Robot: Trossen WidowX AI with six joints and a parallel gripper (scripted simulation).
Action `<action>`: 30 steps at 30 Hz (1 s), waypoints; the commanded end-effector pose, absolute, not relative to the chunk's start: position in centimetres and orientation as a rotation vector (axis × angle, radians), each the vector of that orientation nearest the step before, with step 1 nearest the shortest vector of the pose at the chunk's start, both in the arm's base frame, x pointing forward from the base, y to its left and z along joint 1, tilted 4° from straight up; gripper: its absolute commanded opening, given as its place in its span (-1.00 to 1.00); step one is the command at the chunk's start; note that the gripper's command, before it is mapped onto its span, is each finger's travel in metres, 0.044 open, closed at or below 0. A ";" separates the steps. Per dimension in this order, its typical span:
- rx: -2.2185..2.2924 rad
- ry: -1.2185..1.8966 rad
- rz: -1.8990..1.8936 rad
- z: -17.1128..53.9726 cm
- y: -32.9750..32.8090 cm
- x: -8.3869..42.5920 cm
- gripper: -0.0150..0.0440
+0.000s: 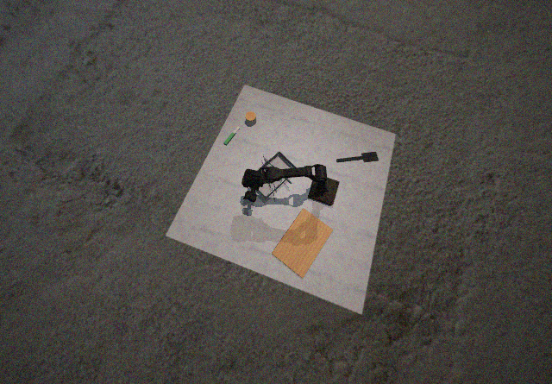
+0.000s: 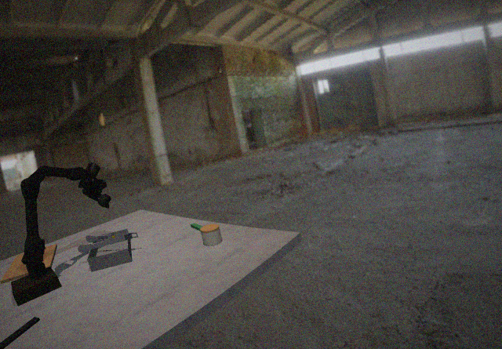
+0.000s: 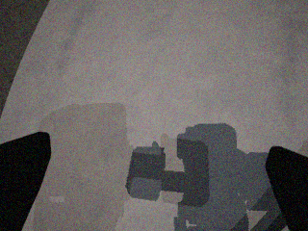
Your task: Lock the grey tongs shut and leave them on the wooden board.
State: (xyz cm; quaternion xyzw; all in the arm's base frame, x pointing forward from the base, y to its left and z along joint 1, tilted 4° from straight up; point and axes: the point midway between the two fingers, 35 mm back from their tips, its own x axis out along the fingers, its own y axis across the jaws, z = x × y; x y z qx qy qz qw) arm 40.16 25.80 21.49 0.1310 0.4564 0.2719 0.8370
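Note:
My gripper (image 1: 249, 197) (image 2: 105, 203) (image 3: 164, 152) is open and empty, its fingers wide apart in the wrist view. It hangs high above the table, near the roasting tin's side in the top view. The roasting tin (image 1: 285, 159) (image 2: 110, 260) stands on the table, partly under my arm in the top view. The grey tongs (image 2: 96, 238) lie spread open across it, their two arms apart in the exterior view. My arm hides much of them in the top view, and the wrist view does not show them clearly. The wooden board (image 1: 296, 259) (image 2: 12, 270) has nothing on it.
A black spatula (image 1: 369, 157) (image 2: 19, 332) lies beyond the arm's base (image 1: 323, 192) (image 2: 35, 289). A pot with an orange top (image 1: 250, 116) (image 2: 211, 235) and a green-handled tool (image 1: 229, 138) (image 2: 195, 226) are near the table's far left edge. Arm shadows fall on table and board.

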 end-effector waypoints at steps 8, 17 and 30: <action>0.432 1.358 -0.093 14.7 9.6 38.6 1.00; 0.491 1.504 -0.373 13.4 3.6 35.5 1.00; 0.491 1.505 -0.372 13.1 4.3 34.8 1.00</action>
